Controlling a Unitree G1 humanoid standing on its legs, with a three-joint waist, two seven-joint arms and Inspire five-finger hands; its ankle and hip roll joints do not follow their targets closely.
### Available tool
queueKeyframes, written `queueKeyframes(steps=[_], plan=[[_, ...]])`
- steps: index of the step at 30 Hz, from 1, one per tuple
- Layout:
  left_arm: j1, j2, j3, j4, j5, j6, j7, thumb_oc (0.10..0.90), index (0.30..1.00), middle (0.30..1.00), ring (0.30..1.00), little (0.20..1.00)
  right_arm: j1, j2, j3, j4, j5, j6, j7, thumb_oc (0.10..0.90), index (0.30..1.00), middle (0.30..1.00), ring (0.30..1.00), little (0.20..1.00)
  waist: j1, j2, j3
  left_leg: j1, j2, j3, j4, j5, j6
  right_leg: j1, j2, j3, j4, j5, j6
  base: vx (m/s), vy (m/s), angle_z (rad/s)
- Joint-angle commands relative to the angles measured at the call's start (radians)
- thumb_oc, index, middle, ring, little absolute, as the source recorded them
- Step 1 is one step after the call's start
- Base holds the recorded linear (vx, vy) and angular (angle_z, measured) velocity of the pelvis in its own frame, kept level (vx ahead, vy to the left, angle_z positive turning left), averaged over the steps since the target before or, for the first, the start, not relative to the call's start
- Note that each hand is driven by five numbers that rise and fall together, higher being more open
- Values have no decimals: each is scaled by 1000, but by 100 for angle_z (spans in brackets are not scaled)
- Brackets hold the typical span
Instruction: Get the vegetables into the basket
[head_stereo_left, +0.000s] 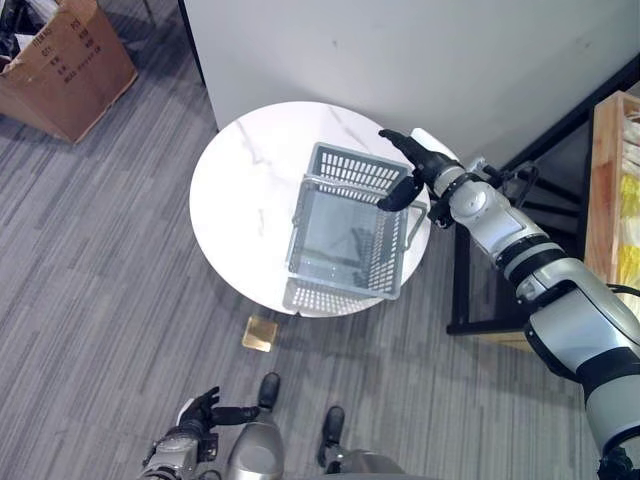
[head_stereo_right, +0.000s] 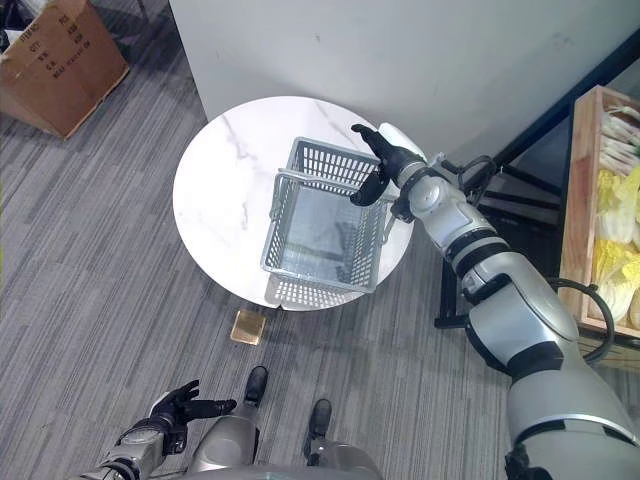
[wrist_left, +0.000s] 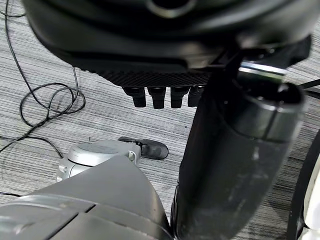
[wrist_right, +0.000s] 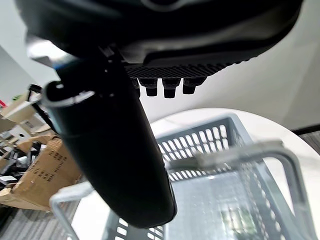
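R hand (head_stereo_left: 418, 165) open, empty, over far rim of grey basket (head_stereo_left: 345, 222); L hand (head_stereo_left: 200, 411) relaxed, low.

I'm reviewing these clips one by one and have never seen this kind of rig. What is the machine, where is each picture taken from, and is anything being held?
It is a two-legged humanoid robot with two arms and dark fingered hands. The two wide pictures come from the paired cameras on its head, looking down. The two close-ups come from cameras on each wrist, looking along that hand.

On the round white table stands a grey plastic basket, which looks empty. The right hand reaches over the basket's far right corner, fingers relaxed and holding nothing. The left hand hangs low by the robot's side, also holding nothing. A cardboard box sits on the floor, and a wooden shelf of leafy vegetables stands to the right.
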Motion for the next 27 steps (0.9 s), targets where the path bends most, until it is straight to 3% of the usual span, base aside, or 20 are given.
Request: queueKeyframes(steps=[1,11,19,20,21,27], plan=[[59,5,-56,86,8,37,30,900,1000,1000,1000,1000,-173,0,7,59,-28,-30,-57,900,1000,1000,1000,1000,8,-30,23,45,-36,4,1,-100,40,20,3,33,-1,27,42,0,0,0],[11,1,-97,52,-32,20,44,900,1000,1000,1000,1000,-183,145,30,275,-95,-5,-43,900,1000,1000,1000,1000,13,-20,22,55,-36,-8,1,-101,37,26,4,29,-1,14,35,3,-4,-1],[10,-8,-130,47,-23,23,43,900,1000,1000,1000,1000,-188,164,2,366,-101,2,-60,900,1000,1000,1000,1000,30,-14,26,49,-37,-28,1,-95,37,24,6,20,-1,9,33,0,0,0],[10,-8,-130,47,-23,23,43,900,1000,1000,1000,1000,-188,164,2,366,-101,2,-60,808,871,871,871,871,30,-14,26,49,-37,-28,1,-95,37,24,6,19,-1,9,33,-13,2,5],[12,-9,-130,50,-19,25,41,900,1000,1000,1000,1000,-188,162,1,360,-103,3,-61,400,300,300,300,300,30,-14,26,49,-38,-29,1,-94,36,25,6,17,-1,9,33,-22,3,7],[32,-14,-121,79,4,37,34,900,1000,1000,1000,1000,-164,172,-20,346,-93,4,-69,400,300,300,300,300,35,-15,24,52,-38,-36,1,-95,38,29,5,10,-1,8,33,-11,4,3]])
